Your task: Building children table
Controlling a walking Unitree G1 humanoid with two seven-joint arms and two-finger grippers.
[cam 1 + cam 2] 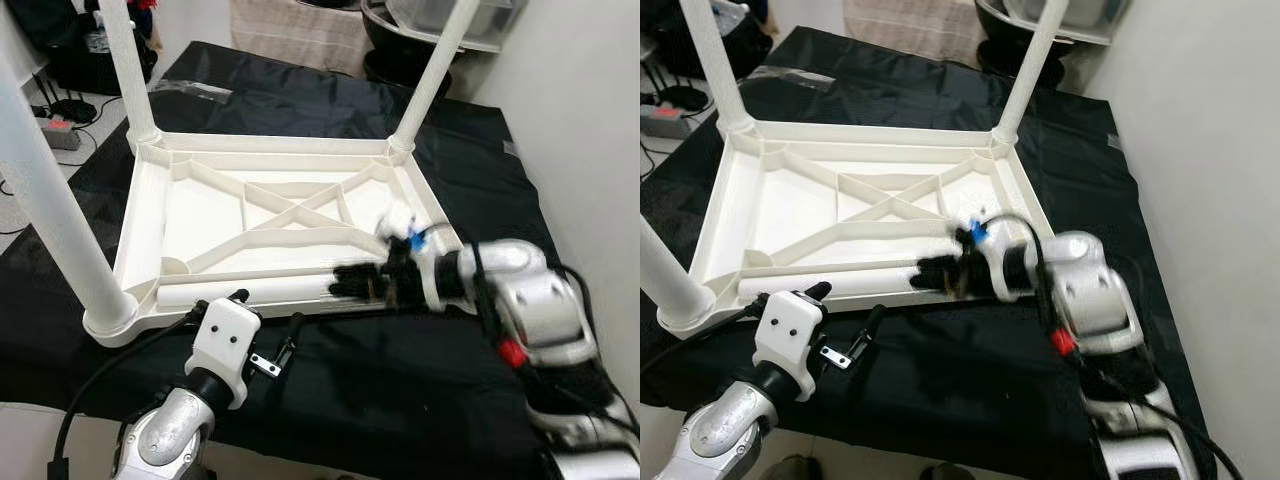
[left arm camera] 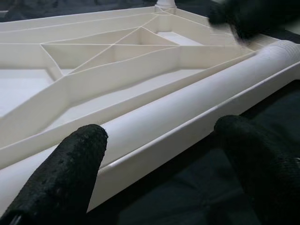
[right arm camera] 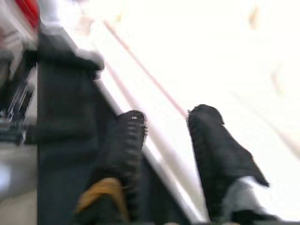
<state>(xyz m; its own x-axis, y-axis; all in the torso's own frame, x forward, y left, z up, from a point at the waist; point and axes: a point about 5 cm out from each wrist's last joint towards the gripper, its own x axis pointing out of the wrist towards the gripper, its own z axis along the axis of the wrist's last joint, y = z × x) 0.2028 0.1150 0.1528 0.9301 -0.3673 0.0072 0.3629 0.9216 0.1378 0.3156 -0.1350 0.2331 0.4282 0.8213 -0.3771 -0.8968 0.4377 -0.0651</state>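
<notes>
A: How far along?
B: Three legs (image 1: 50, 200) stand on the upturned top (image 1: 200, 215); the fourth leg (image 1: 250, 291) lies loose along its near rim, inside it.
A: Grippers?
B: Left gripper (image 1: 262, 330) jaws spread, empty. Right gripper (image 1: 345, 283) jaws apart above the leg, empty. Smooth white ribbed plastic.

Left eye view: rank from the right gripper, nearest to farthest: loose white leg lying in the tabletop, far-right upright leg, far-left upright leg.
1. Loose white plastic leg, lying along the near rim of the upturned white tabletop, below the right gripper fingertips.
2. Far-right upright white leg, at the far right corner.
3. Far-left upright white leg, at the far left corner.
</notes>
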